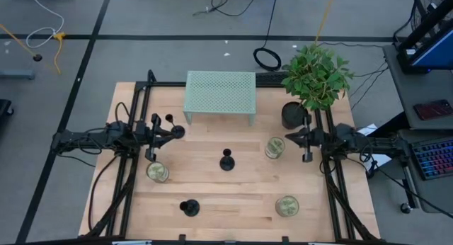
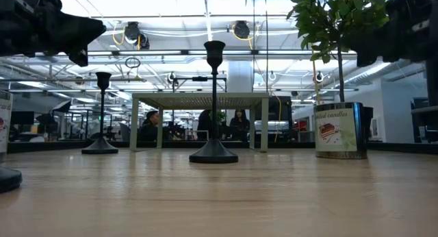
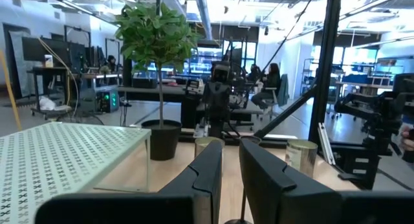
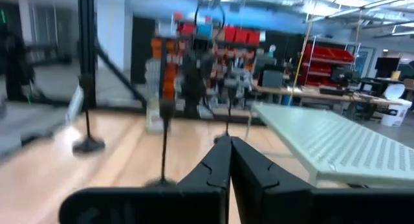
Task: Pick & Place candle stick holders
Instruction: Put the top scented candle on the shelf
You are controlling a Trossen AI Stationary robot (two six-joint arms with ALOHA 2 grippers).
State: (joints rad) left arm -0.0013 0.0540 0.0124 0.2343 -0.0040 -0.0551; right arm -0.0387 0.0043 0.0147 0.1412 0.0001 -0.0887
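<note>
Three black candle stick holders stand upright on their round bases on the wooden table. One (image 1: 177, 131) (image 2: 101, 114) is just in front of my left gripper (image 1: 161, 134) (image 3: 231, 153). One (image 1: 226, 161) (image 2: 214, 100) is at mid-table. One (image 1: 189, 207) is near the front edge. My left gripper hovers at the table's left side, its fingers a narrow gap apart and holding nothing. A thin dark stem (image 3: 244, 203) shows low in that gap. My right gripper (image 1: 291, 139) (image 4: 229, 141) hovers at the right side, shut and holding nothing.
A pale green mesh rack (image 1: 220, 93) stands at the table's far middle. A potted plant (image 1: 315, 75) in a black pot (image 1: 292, 115) stands at the far right. Three greenish-gold cans (image 1: 157, 172) (image 1: 274, 147) (image 1: 287, 206) are spread over the table. Black frame rails run along both side edges.
</note>
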